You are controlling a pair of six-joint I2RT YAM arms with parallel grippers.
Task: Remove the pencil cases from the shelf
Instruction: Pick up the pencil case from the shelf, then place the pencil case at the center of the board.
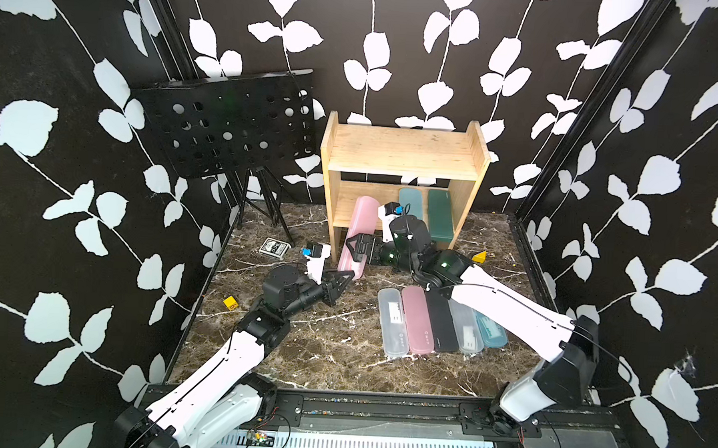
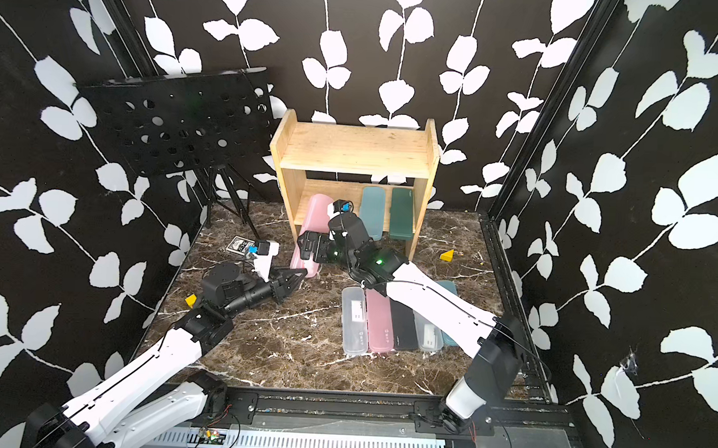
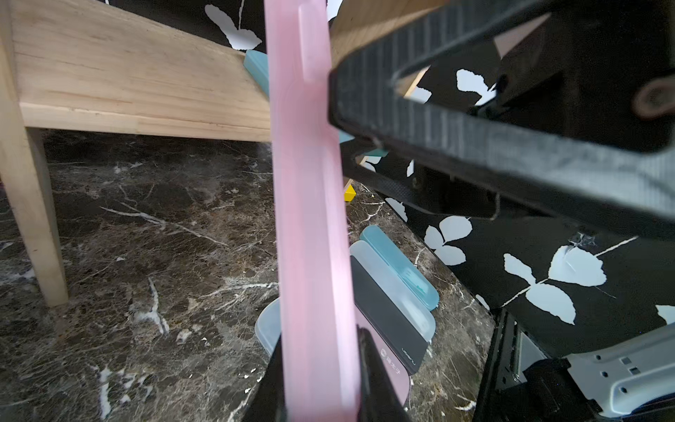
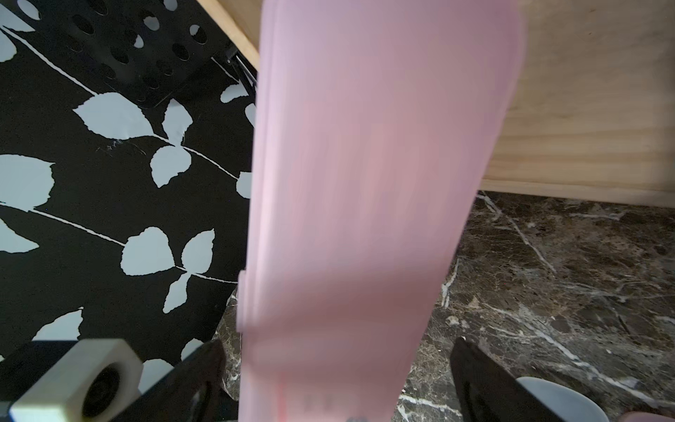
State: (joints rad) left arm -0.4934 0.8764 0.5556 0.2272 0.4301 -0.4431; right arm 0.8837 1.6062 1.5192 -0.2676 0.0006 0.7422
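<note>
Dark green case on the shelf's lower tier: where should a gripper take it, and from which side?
Take the dark green case by its near end, which seems to poke past the lower tier's front edge, pinching top and underside. Come from the open front: the top tier of the shelf roofs it, and a side panel and the teal case flank its long edges.

We log a dark marbled desk [image 1: 335,357]. A light-wood shelf [image 1: 402,152] stands on it at the back, two tiers. On the lower tier we find a teal case [image 1: 410,202] and a dark green case [image 1: 441,216] lying flat, side by side; a pink case [image 1: 359,225] slants out over the front edge. On the desk itself: row of five pencil cases [image 1: 442,324] laid side by side, patterned card box [image 1: 274,247], yellow block [image 1: 230,302], yellow wedge [image 1: 479,257], music stand's tripod [image 1: 262,204].
</note>
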